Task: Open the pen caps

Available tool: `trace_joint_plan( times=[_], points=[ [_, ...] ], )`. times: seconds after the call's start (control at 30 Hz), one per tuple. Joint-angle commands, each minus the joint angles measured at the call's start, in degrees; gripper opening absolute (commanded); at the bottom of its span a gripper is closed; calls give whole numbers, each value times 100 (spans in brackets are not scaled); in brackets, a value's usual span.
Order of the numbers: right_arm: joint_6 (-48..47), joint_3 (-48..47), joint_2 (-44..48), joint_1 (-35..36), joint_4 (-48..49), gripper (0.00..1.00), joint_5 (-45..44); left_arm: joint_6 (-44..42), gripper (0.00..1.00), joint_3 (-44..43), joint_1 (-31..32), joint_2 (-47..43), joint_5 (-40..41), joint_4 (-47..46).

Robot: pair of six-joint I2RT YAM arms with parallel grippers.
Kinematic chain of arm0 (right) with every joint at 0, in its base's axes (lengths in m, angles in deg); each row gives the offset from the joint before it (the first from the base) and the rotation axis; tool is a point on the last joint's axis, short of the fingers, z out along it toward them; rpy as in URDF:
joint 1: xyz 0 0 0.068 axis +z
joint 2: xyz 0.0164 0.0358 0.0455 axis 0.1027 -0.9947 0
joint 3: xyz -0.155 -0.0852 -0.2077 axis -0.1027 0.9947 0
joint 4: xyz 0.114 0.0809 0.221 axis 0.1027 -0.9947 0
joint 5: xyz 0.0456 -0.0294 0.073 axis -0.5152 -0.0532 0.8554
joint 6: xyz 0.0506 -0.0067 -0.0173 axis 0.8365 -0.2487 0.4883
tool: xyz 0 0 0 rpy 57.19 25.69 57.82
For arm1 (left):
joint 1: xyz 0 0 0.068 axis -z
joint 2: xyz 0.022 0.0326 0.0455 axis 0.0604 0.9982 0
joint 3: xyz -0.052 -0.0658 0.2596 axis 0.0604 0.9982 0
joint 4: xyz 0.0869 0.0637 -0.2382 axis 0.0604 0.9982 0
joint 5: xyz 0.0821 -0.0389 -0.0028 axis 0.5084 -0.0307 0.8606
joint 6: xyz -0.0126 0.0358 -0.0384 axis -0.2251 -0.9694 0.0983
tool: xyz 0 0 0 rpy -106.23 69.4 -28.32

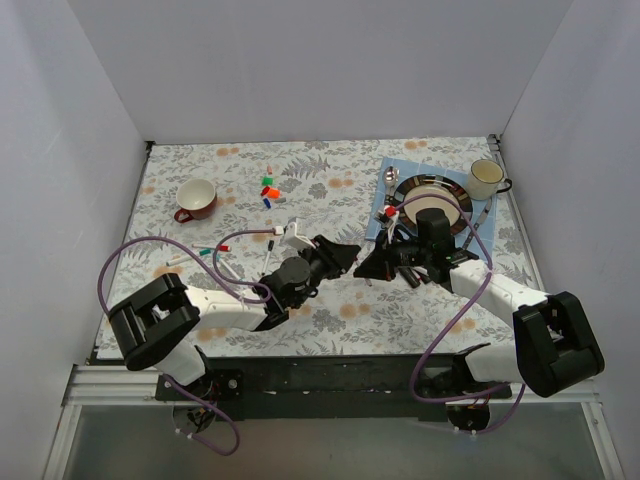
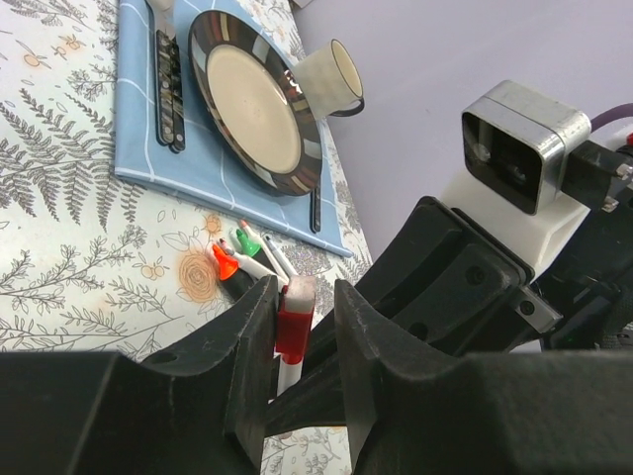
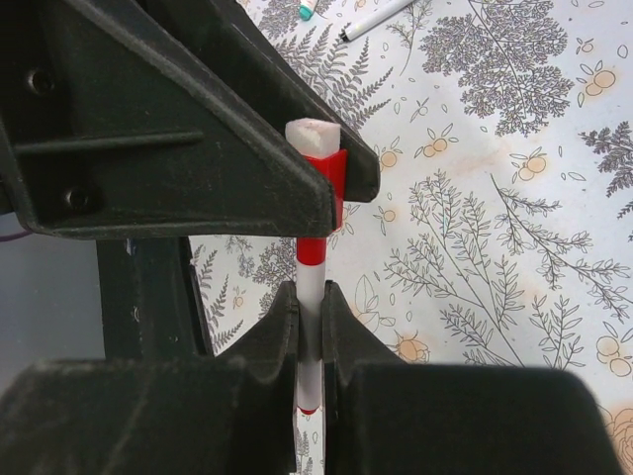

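A slim white pen (image 3: pixel 310 317) with a red band is held at a slant over the table, and my right gripper (image 3: pixel 310 292) is shut on its barrel. Its red pen cap (image 2: pixel 295 322), white on top, sits on the pen's end between the fingers of my left gripper (image 2: pixel 302 292). The cap touches one finger; a gap shows at the other, so these jaws stand open. From above, the left gripper (image 1: pixel 345 256) and right gripper (image 1: pixel 375 265) meet tip to tip at the table's middle. Loose pen caps (image 1: pixel 268 190) lie at the back, and more pens (image 1: pixel 215 250) lie at the left.
A blue placemat (image 1: pixel 385 225) at the back right carries a plate (image 1: pixel 432 192) and cutlery, with a cream mug (image 1: pixel 487 178) beside it. A red cup (image 1: pixel 196 198) stands at the back left. Orange-tipped (image 2: pixel 226 262) and green-tipped (image 2: pixel 244 237) pens lie by the mat.
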Motion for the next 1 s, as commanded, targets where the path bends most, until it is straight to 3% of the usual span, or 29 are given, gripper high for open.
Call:
trace_joint_plan(
  times=[0.0, 0.23, 0.27, 0.3, 0.33, 0.5, 0.73, 0.97],
  points=[
    [-174, -222, 74, -1, -53, 1, 87, 90, 27, -253, -49, -1, -195, 234],
    [-201, -231, 100, 7, -70, 1, 69, 125, 20, -403, -58, 139, -406, 401],
    [-201, -231, 91, -1, -79, 1, 52, 125, 16, -420, -67, 148, -424, 419],
    [-209, -240, 83, -2, -88, 1, 52, 116, 5, -412, -58, 148, -433, 410],
    [-218, -240, 83, 7, -97, 1, 43, 99, 0, -412, -67, 131, -442, 410],
    [-394, -319, 4, -2, -360, 1, -10, -103, 0, -526, -365, -141, -494, 726],
    [-649, -424, -163, 86, -694, 1, -36, -761, 0, -1367, -1831, -599, -1004, 1831],
    [-763, -477, -225, 165, -809, 1, -159, -1211, 0, -2178, -2659, -529, -1224, 2343]
  ],
)
